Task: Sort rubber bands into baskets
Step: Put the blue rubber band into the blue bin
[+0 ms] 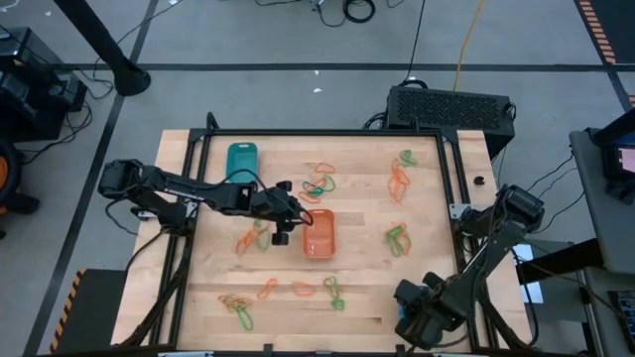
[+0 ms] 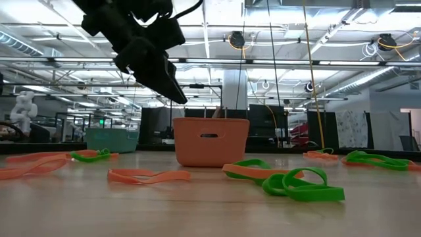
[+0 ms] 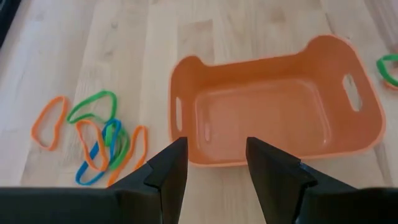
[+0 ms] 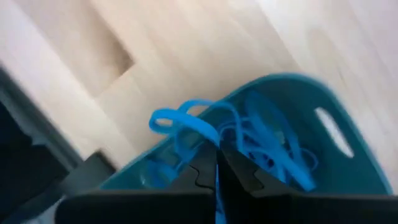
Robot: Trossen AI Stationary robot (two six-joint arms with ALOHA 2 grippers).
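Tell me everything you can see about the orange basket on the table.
The orange basket is a shallow, rounded-rectangular tray of smooth, plastic-looking material, with a slot handle cut into each short wall. It sits upright and flat near the middle of the wooden table, and its inside is empty. The left gripper hovers open just beside it, not touching. Loose rubber bands lie nearby, none in contact.

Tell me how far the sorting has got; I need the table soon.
Done: blue bands lie in a teal basket under the right hand. In hand: the left hand hovers open and empty beside the empty orange basket. Left: orange and green bands scattered across the table.
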